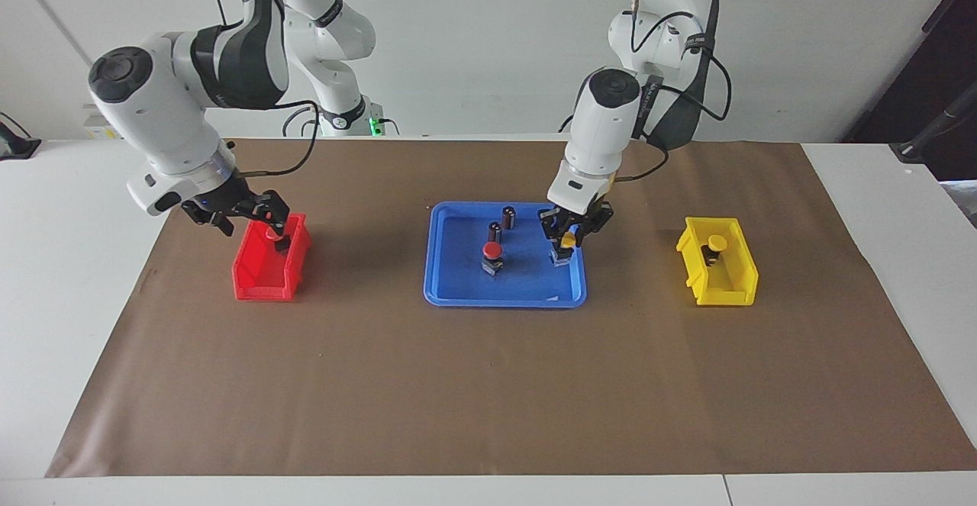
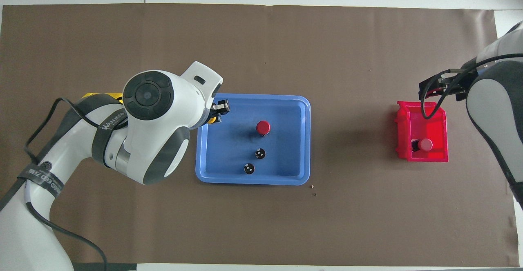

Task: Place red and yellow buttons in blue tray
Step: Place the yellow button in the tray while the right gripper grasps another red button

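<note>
A blue tray (image 1: 458, 292) is seen at the middle of the brown-papered tabletop (image 1: 488, 384); in it a red button (image 1: 492, 256) is stood upright on its base, and two dark capless cylinders (image 1: 501, 223) are stood nearer to the robots than that button, close beside each other. The left gripper (image 1: 565, 245) is held above the tray at the edge toward the left arm's end of the tabletop; its fingers are clamped on a yellow button (image 1: 565, 242), whose base is carried well above the tray floor. A yellow bin (image 1: 717, 288) is placed toward the left arm's end, well apart from the tray; a second yellow button (image 1: 716, 243) is kept inside it, at the end nearer to the robots. A red bin (image 1: 259, 281) is placed toward the right arm's end; a second red button (image 2: 425, 144) is lodged in it, likewise at the end nearer to the robots. The right gripper (image 1: 252, 218) is held high by the other end of the red bin with its fingers spread wide; nothing is gripped by it.
</note>
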